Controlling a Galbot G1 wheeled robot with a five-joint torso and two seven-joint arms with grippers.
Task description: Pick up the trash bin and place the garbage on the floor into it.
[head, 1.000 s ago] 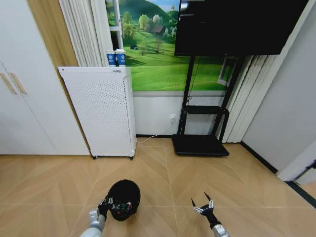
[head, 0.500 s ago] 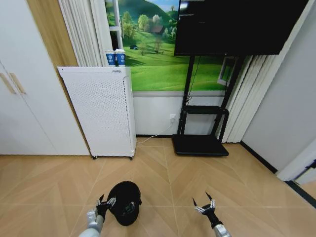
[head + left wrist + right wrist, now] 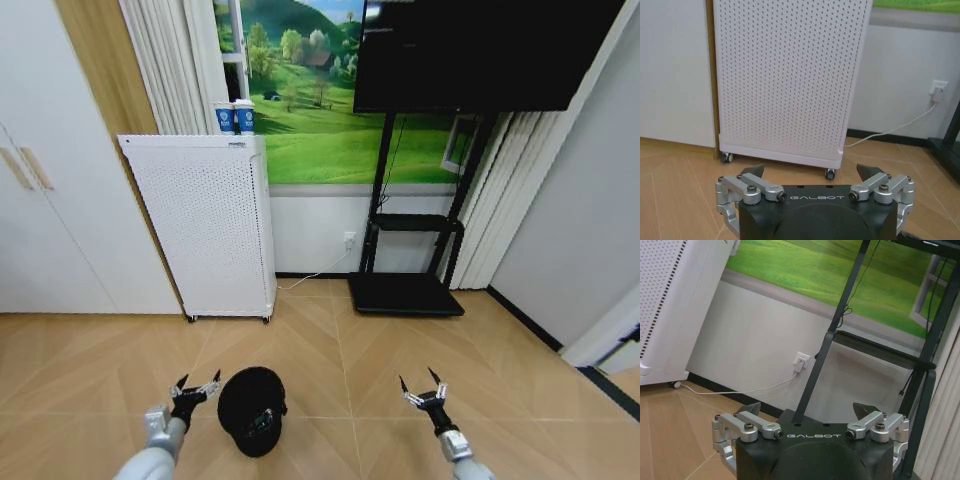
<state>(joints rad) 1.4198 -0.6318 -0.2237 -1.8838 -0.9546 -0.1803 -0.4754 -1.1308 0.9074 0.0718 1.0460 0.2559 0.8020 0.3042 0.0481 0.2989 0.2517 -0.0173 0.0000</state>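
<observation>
Your left pincer (image 3: pixel 195 389) hung just left of the black trash bin (image 3: pixel 251 409), fingers spread apart and gripping nothing. The bin stood on the herringbone wood floor (image 3: pixel 330 350), in front of the white perforated cabinet (image 3: pixel 205 230). Your right pincer (image 3: pixel 424 388) hovered well apart to the bin's right, also spread wide and empty.

bin contents: inside the small round black trash bin (image 3: pixel 251 410) a few pale specks show, too small to tell what they are.
left arm: cut off by the near edge of the head view, behind the left claw (image 3: pixel 196 389).
right arm: cut off likewise, behind the right claw (image 3: pixel 424 386).
black TV screen (image 3: pixel 480 50): its top is cut off.
</observation>
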